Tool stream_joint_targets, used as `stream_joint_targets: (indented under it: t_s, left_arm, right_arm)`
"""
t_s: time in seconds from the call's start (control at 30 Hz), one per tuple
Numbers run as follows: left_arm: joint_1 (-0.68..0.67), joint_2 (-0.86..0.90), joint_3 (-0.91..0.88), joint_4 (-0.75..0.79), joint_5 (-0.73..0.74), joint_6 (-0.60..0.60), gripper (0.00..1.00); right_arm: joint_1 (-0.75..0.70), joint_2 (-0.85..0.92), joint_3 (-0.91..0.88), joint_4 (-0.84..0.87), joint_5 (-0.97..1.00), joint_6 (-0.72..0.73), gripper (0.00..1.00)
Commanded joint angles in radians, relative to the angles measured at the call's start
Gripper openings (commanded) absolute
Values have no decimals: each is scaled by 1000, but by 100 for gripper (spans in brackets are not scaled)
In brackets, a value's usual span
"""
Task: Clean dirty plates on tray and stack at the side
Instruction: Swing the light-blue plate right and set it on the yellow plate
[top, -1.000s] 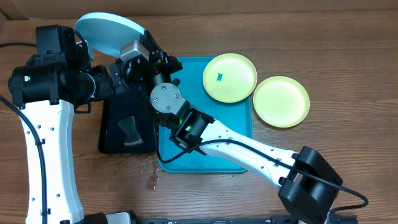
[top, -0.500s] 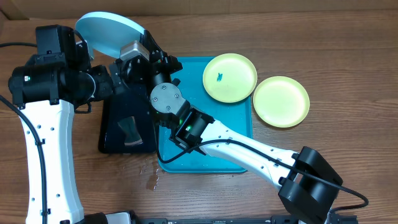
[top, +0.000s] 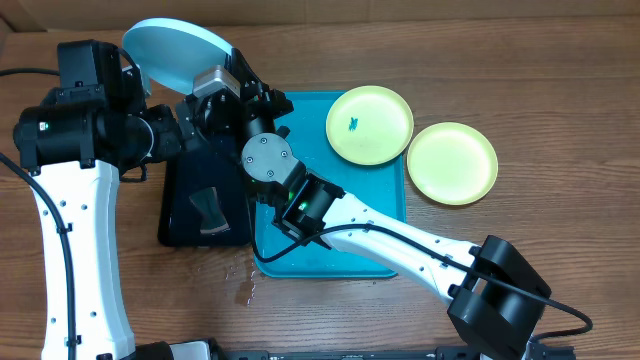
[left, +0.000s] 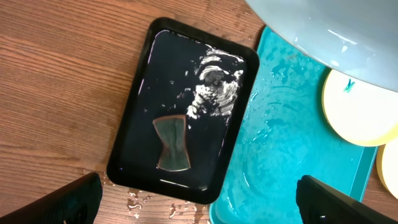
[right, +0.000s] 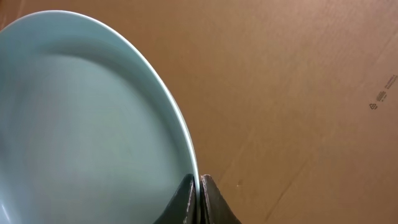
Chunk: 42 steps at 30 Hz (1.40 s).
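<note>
The right gripper had its jaws pressed shut on the rim of the round light blue plastic plate and held it tilted in the air, above the far end of the small black rectangular tray. Drops on the plate's underside, seen from the left wrist, suggested that it was wet.

The left gripper hung over the black tray with its jaws spread wide and nothing between them. White foam and a dark bow-shaped piece, which I could not identify, lay in that tray.

The large turquoise plastic tray looked wet. On its far right corner lay a round yellow-green plate with a small blue smudge, so in my judgement this one was not yet cleaned. A second yellow-green plate, without any visible mark, lay on the wooden table just beside it, probably finished. No stack existed yet; I judged the task roughly half done.
</note>
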Motion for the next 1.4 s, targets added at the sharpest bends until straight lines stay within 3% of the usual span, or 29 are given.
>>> stream_joint_targets:
  t_s: [0.0, 0.37, 0.5, 0.6, 0.77, 0.9, 1.17, 1.37]
  left_arm:
    - [7, 5, 11, 2, -6, 15, 100]
    - [7, 5, 11, 2, -6, 15, 100]
    - [7, 5, 11, 2, -6, 15, 100]
    - [7, 5, 11, 2, -6, 15, 100]
    - [7, 5, 11, 2, -6, 15, 100]
    - [7, 5, 11, 2, -6, 15, 100]
    - [7, 5, 11, 2, -6, 15, 100]
    - [7, 5, 11, 2, -6, 15, 100]
  right_arm:
    - [3, -8, 19, 11, 4, 0, 4]
    - [3, -8, 19, 6, 17, 3, 4]
    - [3, -8, 19, -73, 66, 80, 4]
    - [3, -8, 19, -230, 75, 204, 4]
    - [3, -8, 19, -608, 60, 608, 4]
    - [2, -7, 19, -852, -61, 892, 4]
    - [-58, -26, 19, -900, -84, 973, 4]
    - [-206, -97, 19, -993, -219, 1225, 4]
